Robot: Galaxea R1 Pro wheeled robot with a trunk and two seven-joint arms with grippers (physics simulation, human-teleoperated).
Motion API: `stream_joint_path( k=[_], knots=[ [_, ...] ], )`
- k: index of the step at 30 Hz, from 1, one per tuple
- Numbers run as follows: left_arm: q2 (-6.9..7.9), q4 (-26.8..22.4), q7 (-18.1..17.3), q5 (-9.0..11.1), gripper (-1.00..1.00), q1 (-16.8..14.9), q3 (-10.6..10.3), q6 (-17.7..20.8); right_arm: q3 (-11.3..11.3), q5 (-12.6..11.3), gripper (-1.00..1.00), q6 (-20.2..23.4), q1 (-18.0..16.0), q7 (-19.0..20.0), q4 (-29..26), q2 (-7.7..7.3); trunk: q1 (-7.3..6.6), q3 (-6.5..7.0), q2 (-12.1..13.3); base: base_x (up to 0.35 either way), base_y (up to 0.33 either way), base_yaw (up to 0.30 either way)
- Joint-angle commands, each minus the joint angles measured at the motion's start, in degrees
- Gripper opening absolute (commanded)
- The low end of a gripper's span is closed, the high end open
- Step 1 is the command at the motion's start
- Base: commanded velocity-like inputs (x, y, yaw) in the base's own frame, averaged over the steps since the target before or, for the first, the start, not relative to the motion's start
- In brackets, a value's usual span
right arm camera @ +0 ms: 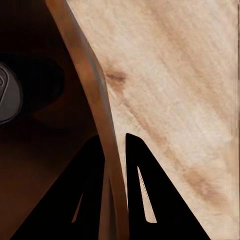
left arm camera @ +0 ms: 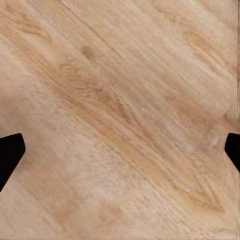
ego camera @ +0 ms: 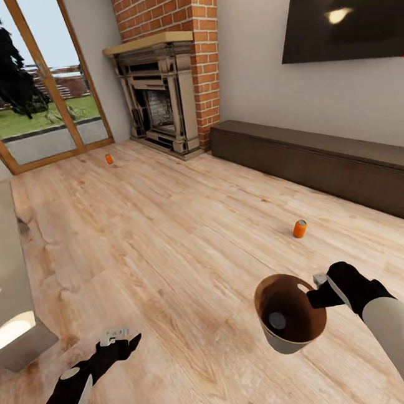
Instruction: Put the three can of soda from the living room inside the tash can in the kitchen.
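While no lettering is being shown legibly | tash can (ego camera: 292,336) rim is being pinched by right gripper (ego camera: 318,289) | left gripper (ego camera: 120,340) is being held spread, lower left | orange can (ego camera: 300,228) is being left standing right of centre.

A home's living room, rendered in simulation. Red brick chimney (ego camera: 167,8) over an ornate fireplace (ego camera: 159,100) at upper centre, capped by a pale wooden mantel. Dark wall-mounted TV (ego camera: 343,13) at upper right, above a long low dark cabinet (ego camera: 323,160). Wood-framed glass doors (ego camera: 31,83) at upper left, opening onto lawn and trees. Pale plank floor (ego camera: 169,243) throughout; glass-topped low table (ego camera: 3,275) at left edge.
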Motion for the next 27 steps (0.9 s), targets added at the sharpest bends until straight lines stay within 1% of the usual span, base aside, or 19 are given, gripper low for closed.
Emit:
stream_joint_path(
  k=[1, 4, 8, 19, 27],
  knots=[
    [-0.03, 0.00, 0.00, -0.02, 1.00, 0.00, 0.00, 0.00, -0.14, -1.21, -1.00, 0.18, -0.03, 0.25, 0.00, 0.09, 0.00, 0.01, 0.00, 0.074, -0.310, -0.020],
    [-0.06, 0.00, 0.00, -0.03, 1.00, 0.00, 0.00, 0.00, -0.17, -1.21, -1.00, 0.20, -0.03, 0.30, 0.01, 0.17, 0.00, 0.02, 0.00, 0.074, -0.310, -0.026],
    [-0.08, 0.00, 0.00, -0.03, 1.00, 0.00, 0.00, 0.00, -0.22, -1.23, -1.00, 0.22, -0.03, 0.27, 0.01, 0.10, 0.00, 0.02, 0.00, 0.074, -0.310, -0.166],
    [-0.09, 0.00, 0.00, -0.31, 1.00, 0.00, 0.00, -0.09, -0.23, -1.21, -1.00, 0.27, -0.03, 0.24, 0.01, 0.22, 0.00, 0.02, 0.00, 0.087, -0.309, -0.242],
    [-0.09, 0.05, 0.00, -0.23, 1.00, 0.00, 0.00, -0.14, -0.38, -1.29, -1.00, 0.27, -0.03, 0.24, 0.03, -0.06, 0.00, 0.02, 0.00, 0.220, -0.248, -0.249]
  ],
)
